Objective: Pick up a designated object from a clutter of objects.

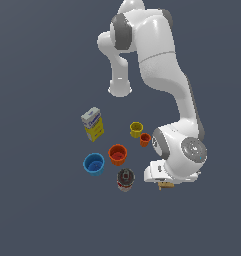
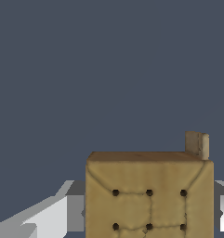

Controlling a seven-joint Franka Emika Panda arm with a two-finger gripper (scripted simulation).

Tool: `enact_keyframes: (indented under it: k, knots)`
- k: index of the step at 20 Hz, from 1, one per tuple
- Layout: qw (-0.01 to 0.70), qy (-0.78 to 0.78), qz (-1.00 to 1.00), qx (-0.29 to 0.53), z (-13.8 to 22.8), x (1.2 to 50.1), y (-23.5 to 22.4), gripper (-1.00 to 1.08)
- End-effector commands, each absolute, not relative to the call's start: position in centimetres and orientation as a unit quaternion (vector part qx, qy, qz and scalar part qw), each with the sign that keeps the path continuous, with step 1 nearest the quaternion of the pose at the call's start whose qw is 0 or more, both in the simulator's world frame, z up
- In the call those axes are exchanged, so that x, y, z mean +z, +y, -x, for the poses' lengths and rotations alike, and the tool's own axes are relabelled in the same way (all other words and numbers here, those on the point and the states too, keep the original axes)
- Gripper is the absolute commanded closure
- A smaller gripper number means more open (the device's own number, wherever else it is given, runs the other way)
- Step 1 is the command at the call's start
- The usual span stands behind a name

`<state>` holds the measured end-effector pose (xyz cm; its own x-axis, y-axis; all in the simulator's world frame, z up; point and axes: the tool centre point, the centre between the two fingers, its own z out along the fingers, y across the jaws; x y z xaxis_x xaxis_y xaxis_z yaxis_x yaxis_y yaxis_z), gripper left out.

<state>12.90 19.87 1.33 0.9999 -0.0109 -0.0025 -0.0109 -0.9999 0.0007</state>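
A plain slate floor [image 1: 37, 210] spreads bare around us. Going rightward: yellow-white box [image 1: 93, 124], blue cup [image 1: 94, 164], orange cup [image 1: 117, 154], dark can [image 1: 125, 179], then our gripper [image 1: 165, 184] pinching the tan block [image 2: 148, 195] by its side faces. We judge it light, stiff, brittle.

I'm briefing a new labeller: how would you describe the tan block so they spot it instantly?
Start at the white arm's wrist on the exterior view's right, then look just beneath the gripper. The tan block sits between the fingers, filling the wrist view. Unlike the round cups and can, it is flat, square, cracker-like, with dimpled dots.
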Motion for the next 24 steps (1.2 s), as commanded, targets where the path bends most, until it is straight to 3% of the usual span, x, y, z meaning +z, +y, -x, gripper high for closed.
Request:
enact_keyframes:
  k: [1, 11, 24]
  knots:
    - [0.0, -0.006, -1.0, 0.0, -12.8, 1.9, 19.6, 1.08]
    - [0.0, -0.006, -1.0, 0.0, -11.0, 6.2, 17.1, 1.08]
    - [0.0, -0.006, -1.0, 0.0, -6.9, 16.8, 11.0, 1.08]
